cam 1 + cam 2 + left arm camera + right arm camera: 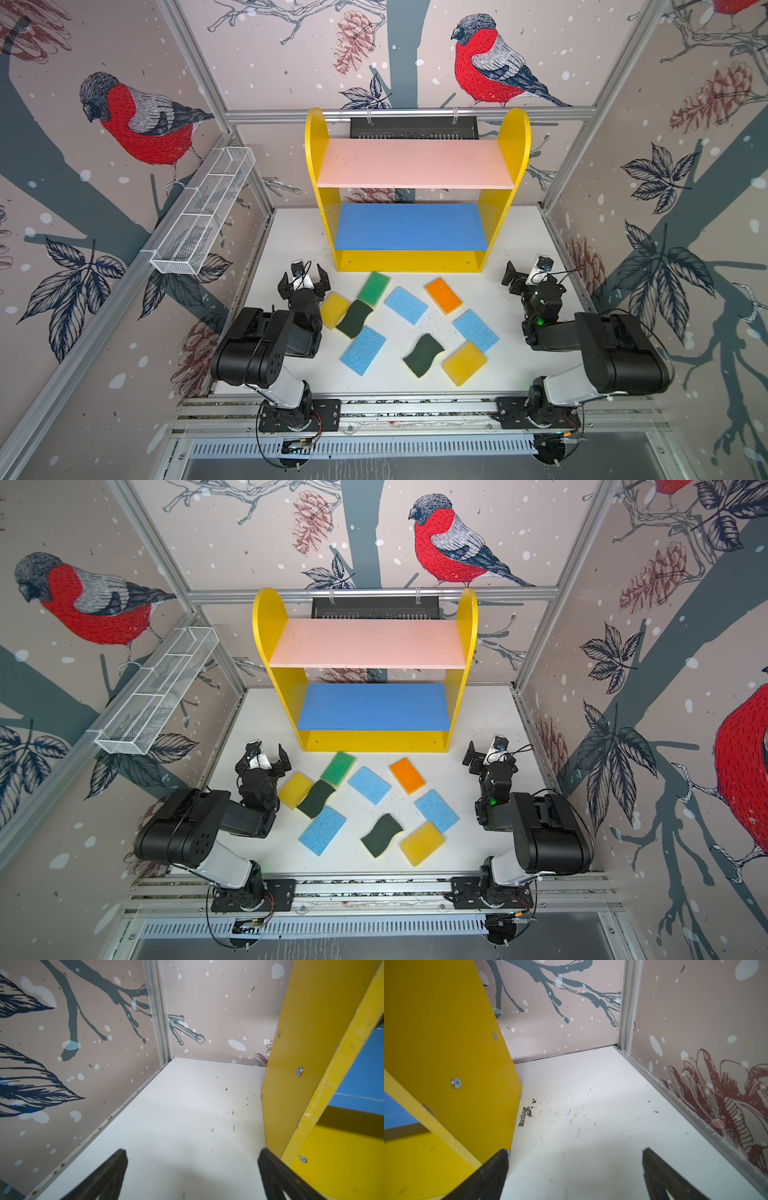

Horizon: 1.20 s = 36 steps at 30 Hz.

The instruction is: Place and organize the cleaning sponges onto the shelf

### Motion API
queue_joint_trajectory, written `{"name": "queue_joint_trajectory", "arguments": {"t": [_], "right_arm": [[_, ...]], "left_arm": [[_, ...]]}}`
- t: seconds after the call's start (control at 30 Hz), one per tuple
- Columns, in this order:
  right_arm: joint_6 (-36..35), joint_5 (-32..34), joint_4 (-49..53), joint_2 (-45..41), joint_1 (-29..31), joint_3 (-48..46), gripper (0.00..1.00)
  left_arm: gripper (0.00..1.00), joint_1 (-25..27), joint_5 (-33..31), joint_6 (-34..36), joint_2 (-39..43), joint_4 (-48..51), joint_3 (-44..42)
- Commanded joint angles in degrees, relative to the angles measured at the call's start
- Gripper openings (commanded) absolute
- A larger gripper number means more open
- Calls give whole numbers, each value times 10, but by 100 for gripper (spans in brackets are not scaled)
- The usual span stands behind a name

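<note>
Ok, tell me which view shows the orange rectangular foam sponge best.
Either top view: both show the orange rectangular foam sponge whole and uncovered on the white table. Neither wrist view shows it at all.

Sponges [406, 304] lie scattered before shelf [415, 164]; two apparently overlapping.

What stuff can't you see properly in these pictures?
- The yellow sponge nearest the left arm: in both top views, an edge hides under the dark green scourer.
- The shelf's yellow base: in both top views, mostly covered by the blue board.
- The left pincer and right pincer: in the wrist views, the fingers are cut off by the bottom edge.
</note>
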State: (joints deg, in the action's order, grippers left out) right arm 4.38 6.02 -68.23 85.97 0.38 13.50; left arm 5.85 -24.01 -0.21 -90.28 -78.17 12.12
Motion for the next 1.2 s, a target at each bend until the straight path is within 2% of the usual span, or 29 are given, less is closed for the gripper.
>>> {"name": "queue_joint_trajectory", "arguments": {"t": [0.0, 0.27, 0.33, 0.47, 0.6, 0.7, 0.8, 0.87, 0.97, 1.0, 1.17], "right_arm": [[-1, -2, 0, -1, 0, 0, 100], [-1, -1, -1, -3, 0, -1, 100], [11, 23, 13, -7, -2, 10, 100], [28, 8, 212, -43, -19, 106, 100], [40, 38, 287, -71, -8, 143, 100], [34, 67, 318, -105, 17, 147, 100], [22, 129, 359, -139, 59, 153, 100], [49, 182, 385, -180, 82, 151, 100], [127, 164, 434, -232, 88, 146, 100], [143, 158, 451, -249, 93, 145, 100], [163, 172, 558, -311, 147, 163, 100]], "left_arm": [[98, -1, 3, -3, 1, -8, 0], [98, 5, -5, 3, 9, -9, -3], [98, 10, -3, 11, 30, 9, -2], [98, 23, -26, 20, 76, 89, 23], [98, 42, -77, 23, 101, 195, 78], [98, 47, -97, -16, 122, 309, 132], [98, 49, -101, -58, 151, 389, 161], [98, 50, -97, -83, 173, 427, 167], [98, 51, -92, -133, 199, 470, 169], [98, 51, -72, -142, 212, 479, 165], [98, 55, -5, -203, 272, 491, 135]]}}
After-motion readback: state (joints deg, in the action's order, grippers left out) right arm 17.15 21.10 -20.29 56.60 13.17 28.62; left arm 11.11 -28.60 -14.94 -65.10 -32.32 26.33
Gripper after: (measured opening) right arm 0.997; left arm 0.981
